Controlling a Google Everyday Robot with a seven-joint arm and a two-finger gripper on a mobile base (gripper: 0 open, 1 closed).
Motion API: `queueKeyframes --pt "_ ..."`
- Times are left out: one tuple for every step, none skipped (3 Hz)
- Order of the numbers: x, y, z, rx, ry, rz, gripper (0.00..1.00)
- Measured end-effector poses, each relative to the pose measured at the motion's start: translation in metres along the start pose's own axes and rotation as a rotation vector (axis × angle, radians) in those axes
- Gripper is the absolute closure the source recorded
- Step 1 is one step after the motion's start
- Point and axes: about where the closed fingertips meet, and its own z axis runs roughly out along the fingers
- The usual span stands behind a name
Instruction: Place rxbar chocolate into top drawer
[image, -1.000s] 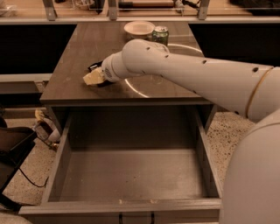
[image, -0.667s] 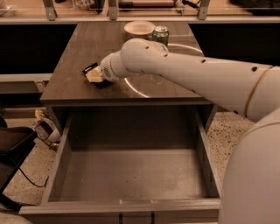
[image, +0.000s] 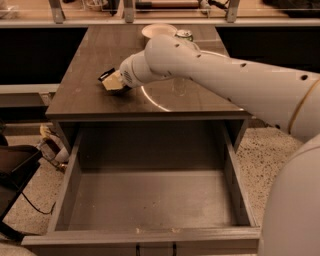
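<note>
Gripper (image: 113, 82) fingers clamped on rxbar chocolate (image: 106, 75) over cabinet top (image: 85, 60), long axis approx. left-right (top drawer (image: 150, 200) open)

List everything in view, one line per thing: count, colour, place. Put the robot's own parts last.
rxbar chocolate: one, black, held just above the cabinet top near its left front, at the tool's tip.
top drawer: one, grey-brown, pulled open below the cabinet top.
cabinet top: one, dark brown, above the drawer.
bowl: one, white, at the back of the cabinet top.
soda can: one, green, beside the bowl, partly behind the arm.
arm: one, white, reaching from the right across the cabinet top.
tool: one, tan, at the rxbar chocolate, low over the cabinet top.
</note>
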Motion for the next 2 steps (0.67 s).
queueKeyframes --pt "-0.023 -0.005 -0.047 -0.02 -0.012 -0.027 1.0" --pt "-0.034 -0.004 -0.091 -0.064 -0.017 -0.046 1.0"
